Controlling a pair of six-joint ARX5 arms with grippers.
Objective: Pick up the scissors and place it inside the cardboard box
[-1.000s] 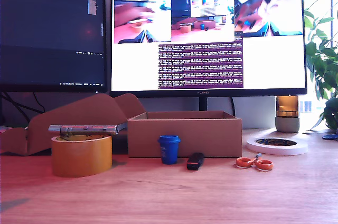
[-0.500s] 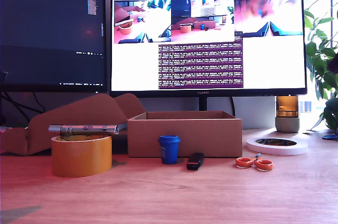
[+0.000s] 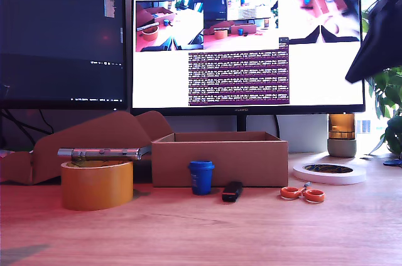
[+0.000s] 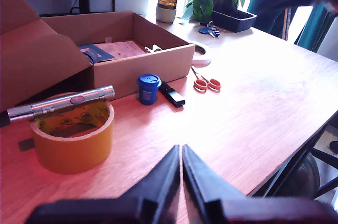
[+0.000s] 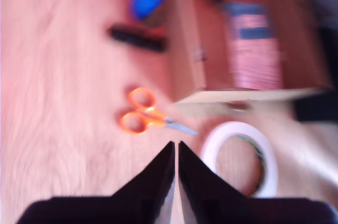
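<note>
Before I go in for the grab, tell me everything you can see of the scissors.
The scissors are small, with two orange ring handles and short grey metal blades that look closed. They lie flat on the wooden table, free of any gripper, in front of the cardboard box toward the exterior view's right. The white tape ring sits just behind them, the black gadget to their left in that view. Nothing visibly touches them but the table.
</note>
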